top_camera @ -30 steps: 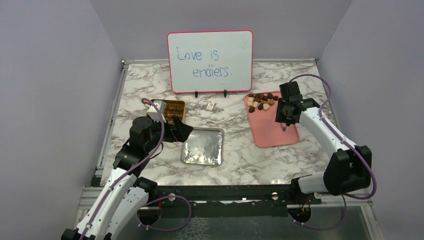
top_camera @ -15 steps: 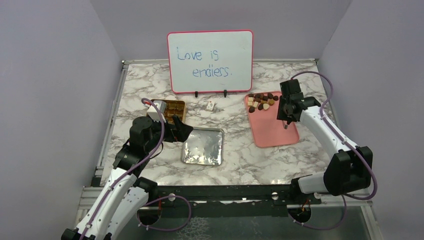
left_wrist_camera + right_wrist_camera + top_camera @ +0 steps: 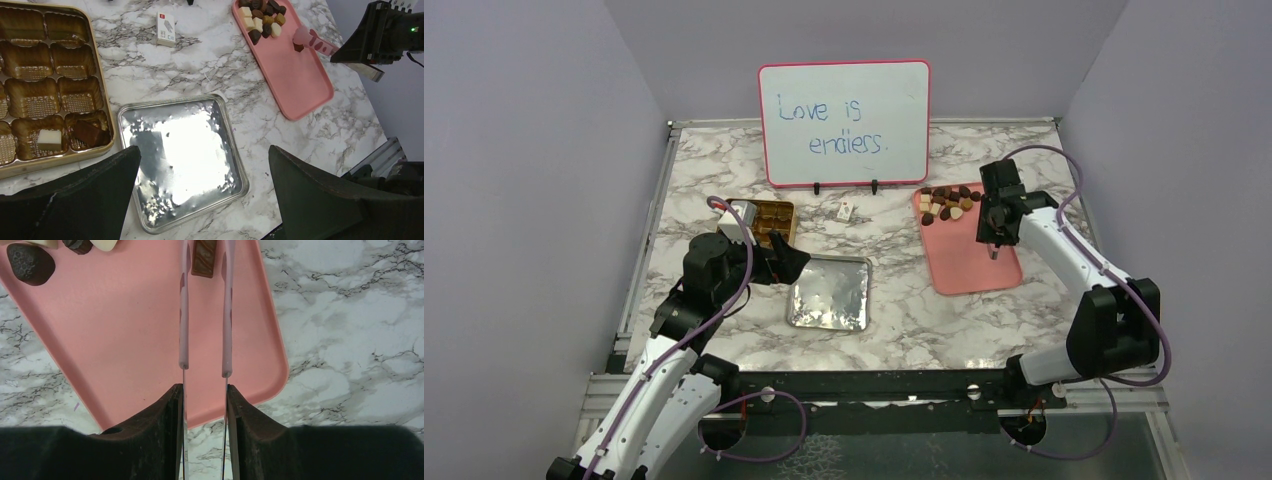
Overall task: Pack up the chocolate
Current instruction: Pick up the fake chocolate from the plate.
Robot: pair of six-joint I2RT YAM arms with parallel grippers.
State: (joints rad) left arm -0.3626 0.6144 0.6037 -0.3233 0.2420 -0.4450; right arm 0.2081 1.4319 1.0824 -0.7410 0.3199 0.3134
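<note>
R tool (image 3: 205, 395) clamps pink tweezers (image 3: 183, 315) over pink tray (image 3: 125, 340), L tool (image 3: 202, 160) wide above marble table (image 3: 894, 260), lilac walls (image 3: 524, 150)

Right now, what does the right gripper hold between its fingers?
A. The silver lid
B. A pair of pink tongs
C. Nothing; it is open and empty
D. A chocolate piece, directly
B: in the right wrist view the right gripper is shut on both arms of the pink tongs, and a brown striped chocolate sits between the tongs' tips over the pink tray.
</note>
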